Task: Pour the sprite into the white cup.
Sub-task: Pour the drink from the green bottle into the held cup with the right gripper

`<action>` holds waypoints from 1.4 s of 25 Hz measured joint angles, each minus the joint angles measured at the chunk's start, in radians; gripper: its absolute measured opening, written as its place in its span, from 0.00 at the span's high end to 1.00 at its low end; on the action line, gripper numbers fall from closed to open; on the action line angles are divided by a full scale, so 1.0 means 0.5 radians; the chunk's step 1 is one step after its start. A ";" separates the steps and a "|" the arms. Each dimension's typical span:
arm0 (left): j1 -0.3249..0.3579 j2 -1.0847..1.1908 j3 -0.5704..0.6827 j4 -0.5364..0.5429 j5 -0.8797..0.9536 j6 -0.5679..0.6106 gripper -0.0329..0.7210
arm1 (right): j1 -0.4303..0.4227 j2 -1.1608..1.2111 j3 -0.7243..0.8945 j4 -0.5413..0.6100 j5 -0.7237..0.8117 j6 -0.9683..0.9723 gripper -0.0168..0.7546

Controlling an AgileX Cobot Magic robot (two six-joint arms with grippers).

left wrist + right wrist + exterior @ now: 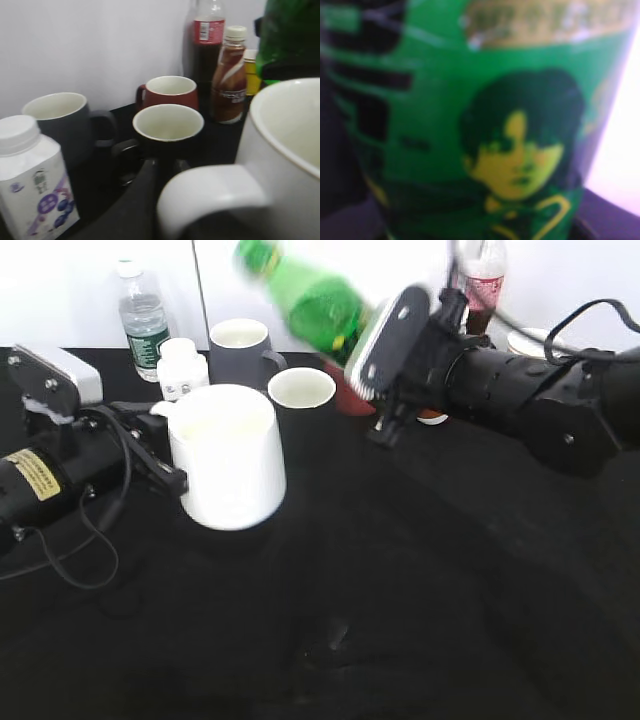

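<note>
No text is readable. The sprite label shows only a printed face; the other labels are too blurred.

sprite motion-blurred, white cup edge-cropped

left tool: low, clamped, arm level | right tool: raised, clamped, wrist rolled

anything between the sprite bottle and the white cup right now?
Exterior view: the black mug stands in the gap between the tilted sprite bottle and the white cup, lower than the bottle.
</note>
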 joint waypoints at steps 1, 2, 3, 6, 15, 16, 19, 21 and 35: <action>0.000 0.000 0.000 0.012 0.002 0.000 0.87 | 0.000 0.000 0.000 0.064 0.005 -0.208 0.47; 0.000 0.000 0.000 0.017 0.002 -0.002 0.87 | 0.000 0.000 -0.001 0.116 0.009 -0.398 0.47; 0.000 0.000 0.000 0.027 0.002 -0.002 0.87 | 0.000 0.000 -0.001 0.138 0.011 -0.538 0.47; 0.000 0.000 0.000 0.070 0.002 -0.004 0.87 | 0.000 0.000 -0.001 0.207 -0.004 -0.913 0.47; 0.000 0.000 0.000 0.026 0.002 0.107 0.87 | 0.000 0.000 -0.001 0.466 -0.196 -1.612 0.49; 0.000 0.000 0.000 0.024 0.004 0.109 0.87 | 0.000 0.000 -0.001 0.520 -0.218 -1.653 0.49; 0.000 0.000 0.000 0.013 0.004 0.115 0.87 | 0.000 0.000 -0.001 0.551 -0.272 -1.691 0.49; 0.000 0.000 0.000 -0.013 0.004 0.115 0.87 | 0.000 0.000 -0.002 0.551 -0.279 -1.748 0.49; 0.000 0.000 0.000 -0.082 0.018 0.120 0.87 | 0.000 0.000 -0.003 0.596 -0.393 -1.907 0.49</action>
